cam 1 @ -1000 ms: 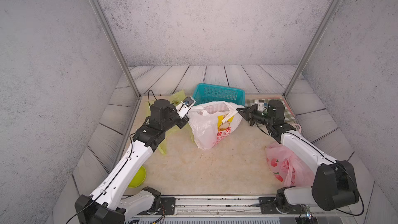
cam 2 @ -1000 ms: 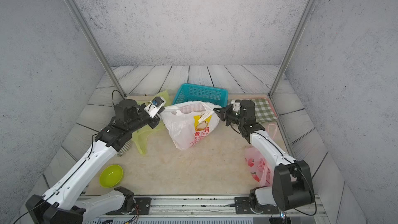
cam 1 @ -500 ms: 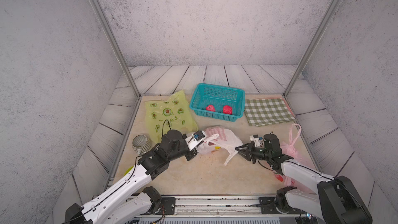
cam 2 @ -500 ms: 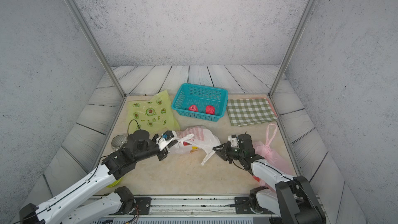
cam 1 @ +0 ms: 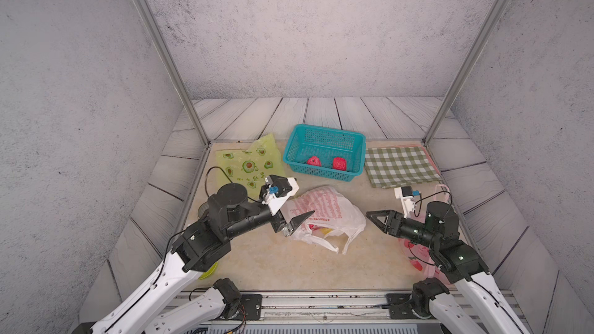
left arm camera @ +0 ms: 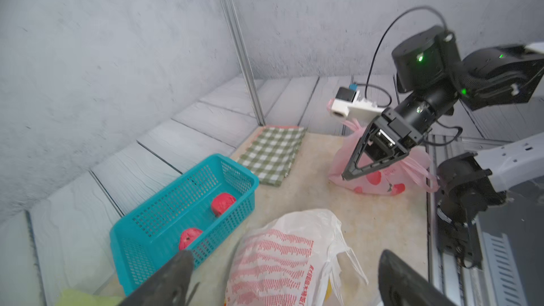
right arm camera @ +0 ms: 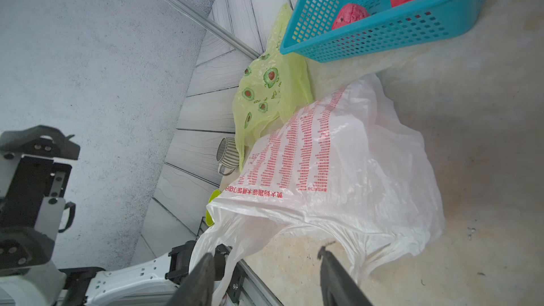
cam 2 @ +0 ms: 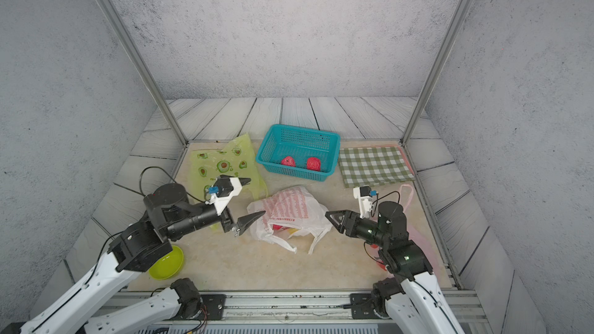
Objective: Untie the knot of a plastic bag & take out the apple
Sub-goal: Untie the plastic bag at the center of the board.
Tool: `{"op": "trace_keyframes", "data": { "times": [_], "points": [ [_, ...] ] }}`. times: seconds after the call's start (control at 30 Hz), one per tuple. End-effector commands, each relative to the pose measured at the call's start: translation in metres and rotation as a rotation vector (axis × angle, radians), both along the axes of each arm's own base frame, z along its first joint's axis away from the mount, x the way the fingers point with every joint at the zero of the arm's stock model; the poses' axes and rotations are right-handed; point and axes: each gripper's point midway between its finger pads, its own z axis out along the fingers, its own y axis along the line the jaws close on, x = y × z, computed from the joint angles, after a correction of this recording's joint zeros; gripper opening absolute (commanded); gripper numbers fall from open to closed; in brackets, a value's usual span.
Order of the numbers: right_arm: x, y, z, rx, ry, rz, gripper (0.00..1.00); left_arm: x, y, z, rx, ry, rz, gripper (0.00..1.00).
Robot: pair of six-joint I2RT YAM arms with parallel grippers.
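The white plastic bag with red print lies slumped on the table's middle in both top views. Its handles trail loose toward the front, with no knot showing. A bit of red, the apple, shows at the bag's mouth beside something yellow. My left gripper hangs open just left of the bag, its fingers wide to either side of the bag's end. To the bag's right my right gripper points at it, open and empty. Both handle strips lie clear of the fingers.
A teal basket at the back holds two red fruits. A green avocado-print bag lies back left and a checked cloth back right. A pink bag sits under my right arm. A lime bowl and a striped cup stand at left.
A second ago both grippers, shut on the handles, held the bag up. Both arms drew back, the bag came to rest on the table, and both grippers opened and let go.
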Motion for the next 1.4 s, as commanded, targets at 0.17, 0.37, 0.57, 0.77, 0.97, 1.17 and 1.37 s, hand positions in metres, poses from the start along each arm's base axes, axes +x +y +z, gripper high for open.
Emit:
{"op": "trace_keyframes", "data": {
  "times": [0.17, 0.37, 0.57, 0.77, 0.97, 1.17, 1.37],
  "points": [
    [-0.03, -0.022, -0.048, -0.196, 0.097, -0.002, 0.56, 0.002, -0.054, -0.104, 0.42, 0.201, -0.178, 0.99],
    [-0.032, -0.024, -0.06, -0.202, 0.085, -0.009, 0.56, 0.015, -0.065, -0.145, 0.765, 0.008, -0.141, 0.97],
    [-0.03, -0.018, -0.061, -0.16, 0.096, 0.001, 0.56, 0.051, -0.064, -0.181, 0.995, -0.042, 0.049, 0.93],
    [-0.031, -0.017, -0.062, -0.165, 0.094, 0.015, 0.56, 0.072, -0.055, -0.214, 1.163, -0.089, 0.131, 0.92],
    [-0.033, -0.016, -0.064, -0.158, 0.098, 0.03, 0.55, 0.08, -0.053, -0.217, 1.173, -0.034, 0.158, 0.29],
    [-0.04, -0.014, -0.061, -0.162, 0.074, 0.067, 0.5, 0.077, -0.057, -0.194, 1.056, 0.074, 0.106, 0.0],
    [-0.042, -0.014, -0.044, -0.14, -0.008, 0.07, 0.49, 0.074, -0.064, -0.145, 0.921, 0.086, 0.105, 0.0]
  ]
}}
